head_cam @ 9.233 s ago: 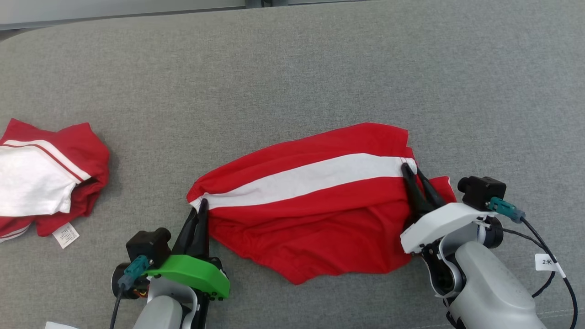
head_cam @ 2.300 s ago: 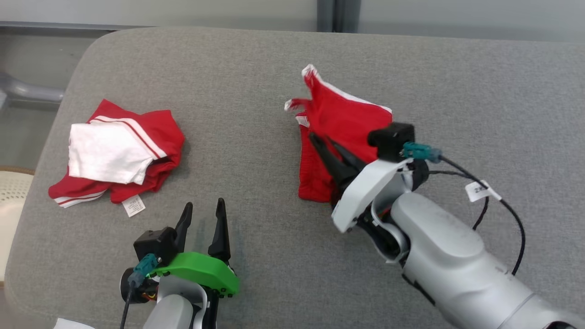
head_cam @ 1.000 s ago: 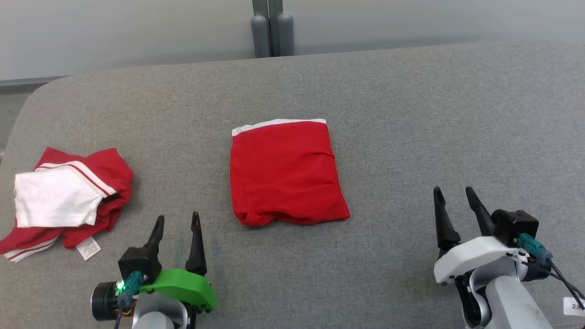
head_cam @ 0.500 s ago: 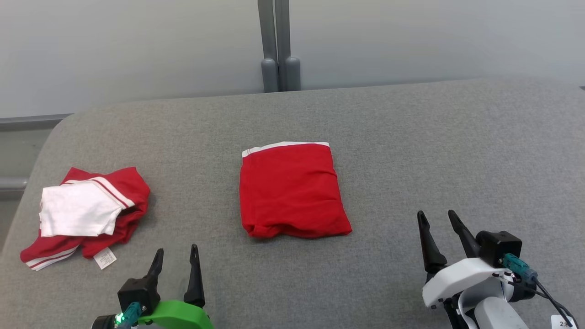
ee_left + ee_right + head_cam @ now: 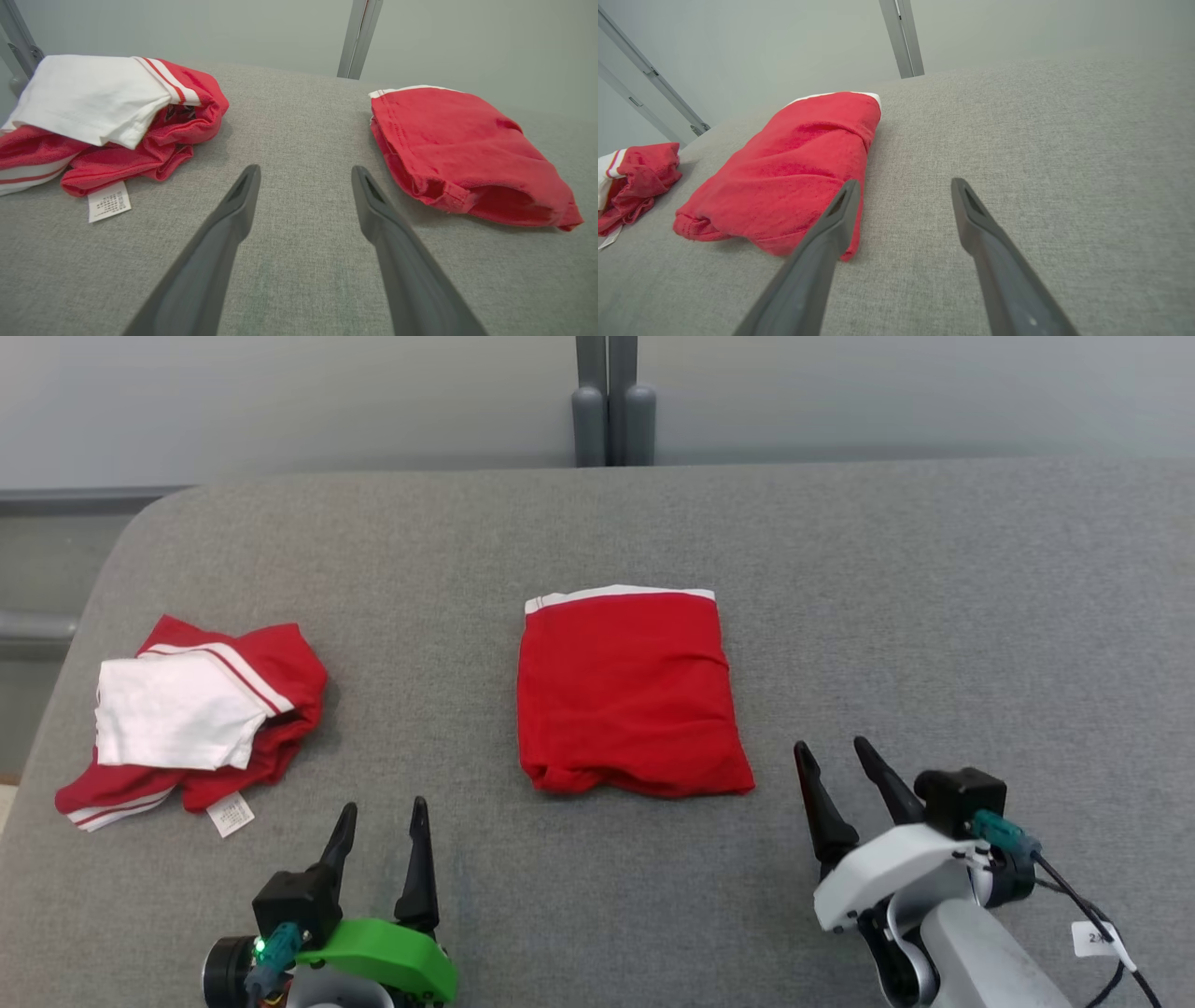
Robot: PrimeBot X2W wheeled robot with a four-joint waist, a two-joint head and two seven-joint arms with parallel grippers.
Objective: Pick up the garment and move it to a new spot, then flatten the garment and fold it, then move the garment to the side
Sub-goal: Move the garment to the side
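Observation:
The garment [image 5: 630, 695] is red with a white band along its far edge, folded into a neat rectangle in the middle of the grey surface [image 5: 934, 597]. It also appears at the right of the left wrist view as the garment [image 5: 462, 149] and at the left of the right wrist view as the garment [image 5: 794, 172]. My left gripper [image 5: 383, 810] stands open near the front edge, left of the garment, holding nothing. My right gripper [image 5: 831, 749] is open just right of the garment's near right corner, not touching it. Both wrist views show empty gaps: left gripper [image 5: 303, 170], right gripper [image 5: 903, 184].
A second red and white garment [image 5: 191, 714] lies crumpled at the far left with a white label [image 5: 230, 814] sticking out; it is also seen as the crumpled garment [image 5: 103, 121]. The surface's rounded left edge drops off beyond it. Grey posts [image 5: 611, 401] stand behind the surface.
The camera has shifted, so the whole picture sits a little differently. Both grippers stay open and apart from the folded garment; the right one now sits closer to its near right corner.

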